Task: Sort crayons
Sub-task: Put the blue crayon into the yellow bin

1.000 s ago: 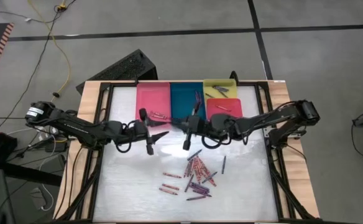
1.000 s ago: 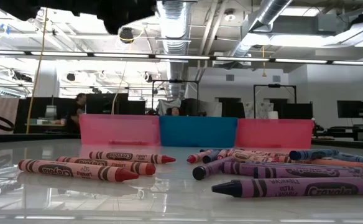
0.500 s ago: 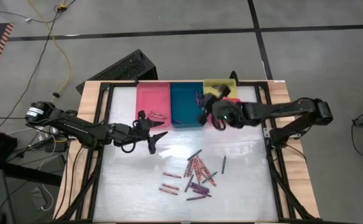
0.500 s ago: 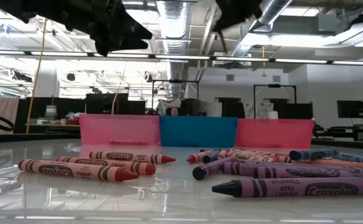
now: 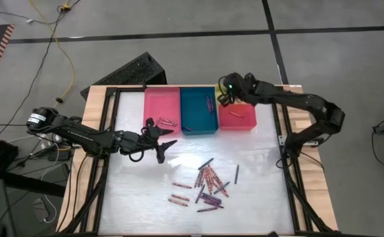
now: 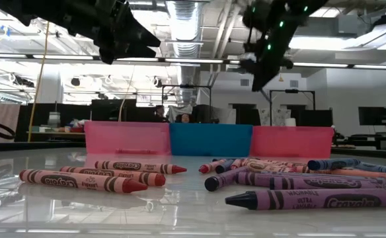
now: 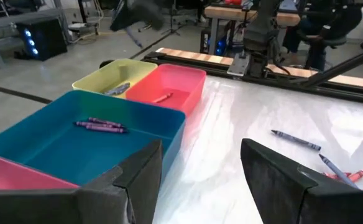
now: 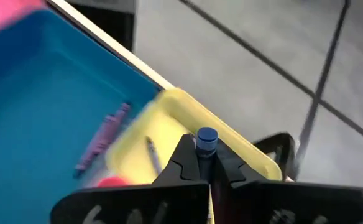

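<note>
The right claw (image 8: 205, 163) is clenched on a blue crayon (image 8: 206, 139), above the yellow tray (image 8: 169, 134), which holds a grey crayon (image 8: 150, 153). Beside it, the teal tray (image 8: 38, 106) holds purple crayons (image 8: 104, 135). The red tray (image 5: 237, 117) has one crayon. The left claw (image 5: 167, 143) hangs released near the pink tray (image 5: 162, 108). Loose crayons (image 5: 208, 184), red and purple, lie on the white surface (image 5: 133, 197). An office lies beyond.

"Crayola" on the red crayons (image 6: 80, 180), "Crayola", "ultra" and "washable" on purple crayon (image 6: 312, 198)
</note>
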Robot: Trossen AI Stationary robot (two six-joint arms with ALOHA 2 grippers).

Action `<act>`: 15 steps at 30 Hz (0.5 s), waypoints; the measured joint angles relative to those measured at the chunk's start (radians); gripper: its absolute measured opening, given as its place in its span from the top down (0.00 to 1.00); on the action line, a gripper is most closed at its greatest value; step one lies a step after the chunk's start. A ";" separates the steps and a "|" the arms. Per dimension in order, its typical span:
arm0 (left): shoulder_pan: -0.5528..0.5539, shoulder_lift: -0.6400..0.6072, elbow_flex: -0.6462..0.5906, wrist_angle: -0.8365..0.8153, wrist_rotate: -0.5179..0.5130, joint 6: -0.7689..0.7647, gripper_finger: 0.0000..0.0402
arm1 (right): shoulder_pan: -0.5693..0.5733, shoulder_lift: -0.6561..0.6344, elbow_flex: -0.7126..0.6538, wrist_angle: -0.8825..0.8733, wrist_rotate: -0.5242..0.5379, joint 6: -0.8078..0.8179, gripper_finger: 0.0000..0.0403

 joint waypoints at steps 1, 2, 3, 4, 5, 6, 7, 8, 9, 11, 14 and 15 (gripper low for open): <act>0.000 0.000 0.000 -0.004 0.005 -0.001 0.49 | -0.019 0.020 0.000 0.000 -0.006 -0.003 0.99; 0.000 0.000 0.000 -0.008 0.013 -0.002 0.49 | -0.037 0.040 0.000 0.003 -0.017 -0.008 0.99; 0.000 0.000 0.000 -0.013 0.015 -0.003 0.49 | -0.055 0.061 0.000 0.006 -0.034 -0.015 0.99; 0.000 0.000 0.000 -0.019 0.016 -0.004 0.49 | -0.070 0.082 0.000 0.010 -0.049 -0.023 0.99; 0.000 0.000 0.000 -0.024 0.016 -0.009 0.49 | -0.082 0.103 0.000 0.015 -0.061 -0.032 0.99; 0.000 0.000 0.000 -0.030 0.017 -0.014 0.49 | -0.091 0.123 0.000 0.024 -0.068 -0.045 0.99; 0.000 0.000 0.000 -0.034 0.017 -0.021 0.49 | -0.099 0.144 0.000 0.036 -0.069 -0.057 0.99; 0.000 0.000 0.000 -0.041 0.017 -0.023 0.49 | -0.106 0.160 0.000 0.045 -0.071 -0.069 0.99; 0.000 0.000 0.000 -0.050 0.017 -0.023 0.49 | -0.113 0.175 0.000 0.050 -0.073 -0.077 0.99; 0.000 0.000 0.000 -0.063 0.018 -0.025 0.49 | -0.127 0.205 0.000 0.069 -0.084 -0.097 0.99; 0.000 0.000 0.000 -0.078 0.018 -0.027 0.49 | -0.148 0.242 0.000 0.083 -0.099 -0.107 0.99; 0.000 0.000 0.000 -0.080 0.018 -0.027 0.49 | -0.156 0.250 0.000 0.088 -0.100 -0.109 0.99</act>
